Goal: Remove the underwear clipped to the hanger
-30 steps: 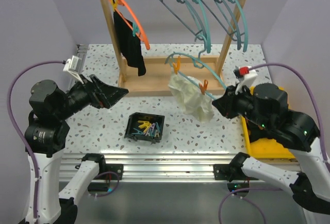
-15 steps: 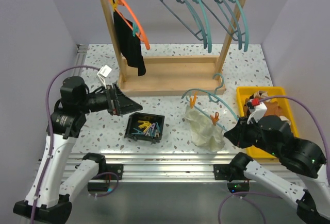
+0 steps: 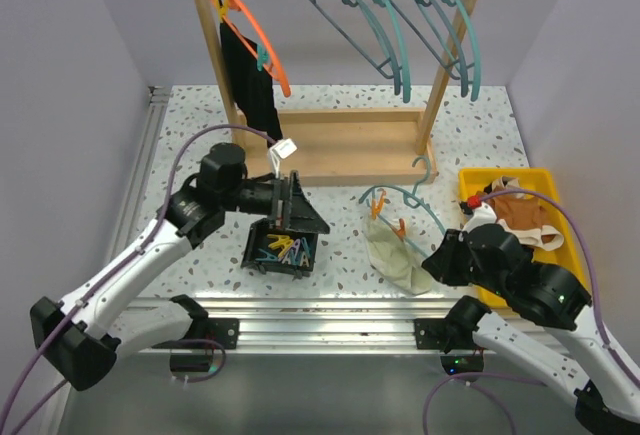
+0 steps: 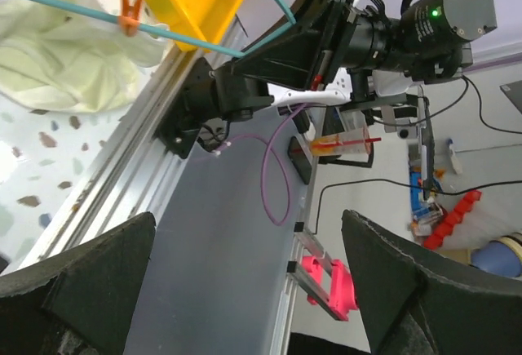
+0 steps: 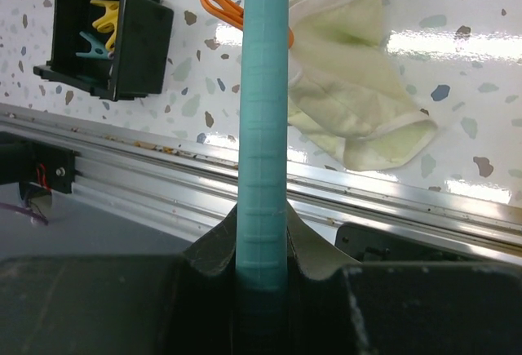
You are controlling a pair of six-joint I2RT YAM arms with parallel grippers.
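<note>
Black bin (image 3: 256, 246) of coloured clothespins (image 3: 285, 248) near wooden rack (image 3: 340, 145); yellow tray (image 3: 472, 179) holding brown clothes (image 3: 520, 213); speckled surface (image 3: 190, 105).

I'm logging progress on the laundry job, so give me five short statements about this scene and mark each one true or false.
1. The right gripper is shut on the teal hanger. True.
2. The cream brief is free of that hanger. False: orange clips pin it to the bar.
3. The black garment is clipped to the teal hanger. False: it hangs from the orange hanger on the wooden rack.
4. The left gripper is open and holds nothing. True.
5. The black box holds clothespins. True.
</note>
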